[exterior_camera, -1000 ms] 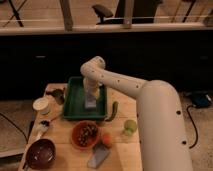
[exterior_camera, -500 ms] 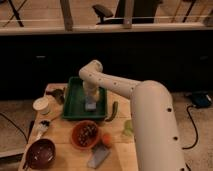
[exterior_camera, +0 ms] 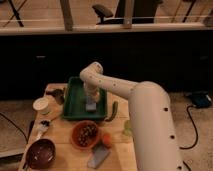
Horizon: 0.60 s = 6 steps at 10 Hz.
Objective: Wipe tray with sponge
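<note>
Dark cupboards and a railing fill the back of the room, and in front of them sits a light wooden surface full of dishes. A dark green plastic tray with a raised rim lies at the far side of the surface. The small pale blue-grey soft sponge lies inside it, near the middle. The robot's white arm bends down into the tray, and its tool sits right on top of the sponge. Whether the tool is clamped on the sponge or only pressing on it cannot be told. The step in hand looks like lowering the tool for the wiping. To do it well, the robot should press down softly and hold the sponge flat on the tray floor. It should slide the sponge in long, slow strokes from end to end. It should stop short of the rim, so the tray does not bump the things near it. By count there are one tray, one sponge and two bowls: a round orange-brown bowl and a dark red-brown bowl. There are also one white cup, one dull grey block and one long thin green thing just beside the tray's right edge.
</note>
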Tool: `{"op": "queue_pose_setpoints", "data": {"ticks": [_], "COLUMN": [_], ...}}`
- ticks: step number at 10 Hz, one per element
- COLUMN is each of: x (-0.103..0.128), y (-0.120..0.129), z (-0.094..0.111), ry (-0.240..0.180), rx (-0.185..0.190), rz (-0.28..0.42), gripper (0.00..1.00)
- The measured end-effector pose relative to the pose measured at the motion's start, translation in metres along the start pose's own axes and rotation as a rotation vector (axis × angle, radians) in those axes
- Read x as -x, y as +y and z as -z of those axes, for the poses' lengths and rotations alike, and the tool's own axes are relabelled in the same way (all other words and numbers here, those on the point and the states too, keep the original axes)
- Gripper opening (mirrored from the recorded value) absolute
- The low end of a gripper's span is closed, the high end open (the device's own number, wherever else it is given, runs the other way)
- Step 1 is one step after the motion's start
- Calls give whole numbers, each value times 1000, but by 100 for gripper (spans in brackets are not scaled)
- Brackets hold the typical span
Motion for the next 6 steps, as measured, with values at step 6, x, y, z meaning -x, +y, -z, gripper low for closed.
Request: {"op": "queue_pose_setpoints", "data": {"ticks": [6], "x": [23], "y": [-37], "z": [-12], "ry": [-40], "rx": [5], "rz": [102], "gripper": [0]}}
